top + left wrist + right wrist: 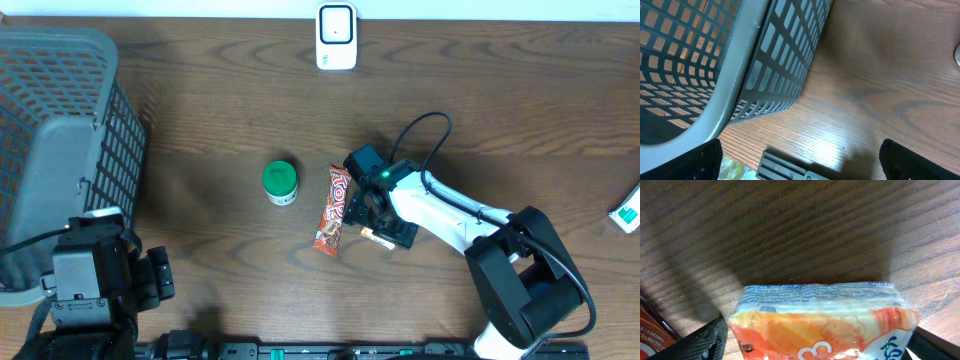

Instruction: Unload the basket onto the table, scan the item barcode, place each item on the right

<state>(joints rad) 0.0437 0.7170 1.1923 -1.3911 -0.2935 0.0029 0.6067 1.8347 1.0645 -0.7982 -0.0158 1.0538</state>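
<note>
Orange-white packet (825, 325) on table (790, 230), flanked by right hand (820, 347); contact unclear.

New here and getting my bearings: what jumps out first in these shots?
The right gripper straddles an orange-and-white packet mid-table, beside a red candy bar and green-lidded jar. A big grey basket fills the left edge; a white scanner stands at the far edge.

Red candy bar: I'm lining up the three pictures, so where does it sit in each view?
Overhead: the red candy bar lies mid-table, right of the green-lidded jar.
Left wrist: not in it.
Right wrist: only its corner, at the lower left edge.
Shared landmark: the wood-grain table.
</note>
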